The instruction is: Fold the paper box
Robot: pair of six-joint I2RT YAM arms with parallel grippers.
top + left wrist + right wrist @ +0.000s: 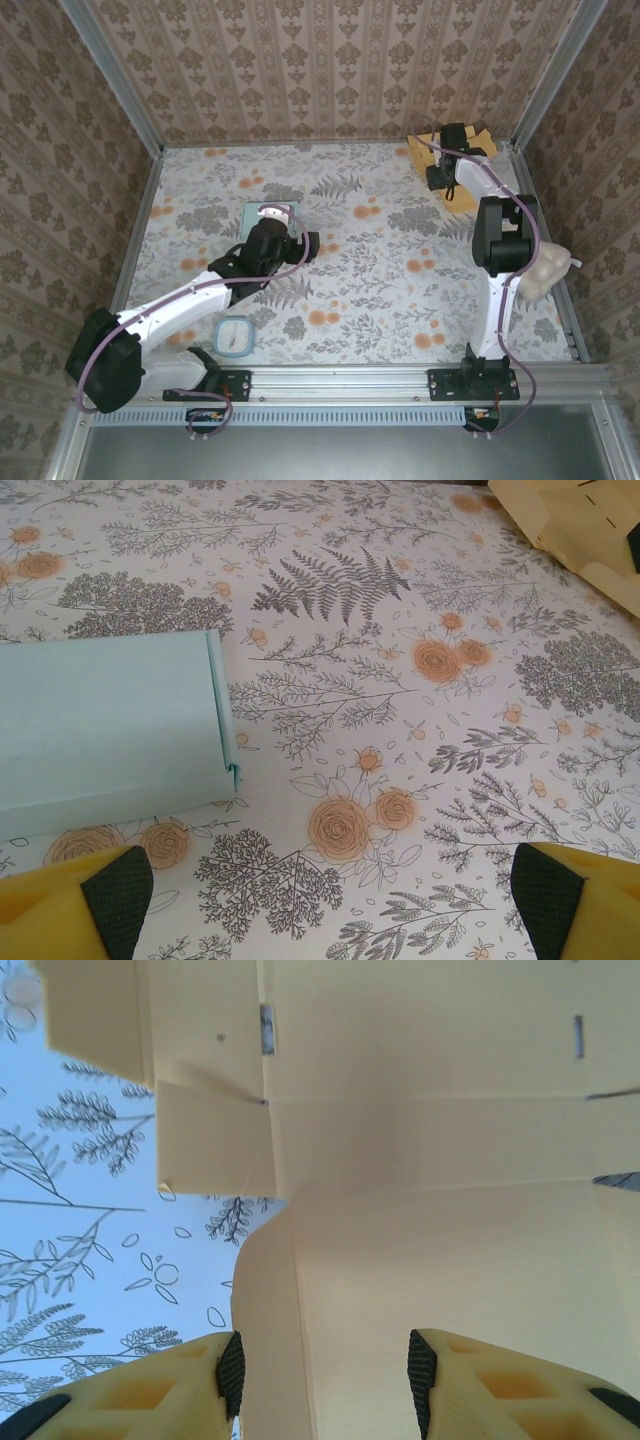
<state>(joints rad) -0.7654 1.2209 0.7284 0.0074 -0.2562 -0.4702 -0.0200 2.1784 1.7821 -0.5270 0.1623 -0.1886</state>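
Cream card paper box (430, 1160) lies flat right under my R fingers (232, 1372), spread open; L fingers (118, 892) also open, well apart, so R's nearer imo

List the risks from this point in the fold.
1. The right claw is open over a flap edge of the paper box; closing there may crease it off its score line.
2. The left claw is open near the blue box, so the sheet seems unpinned and may slide.
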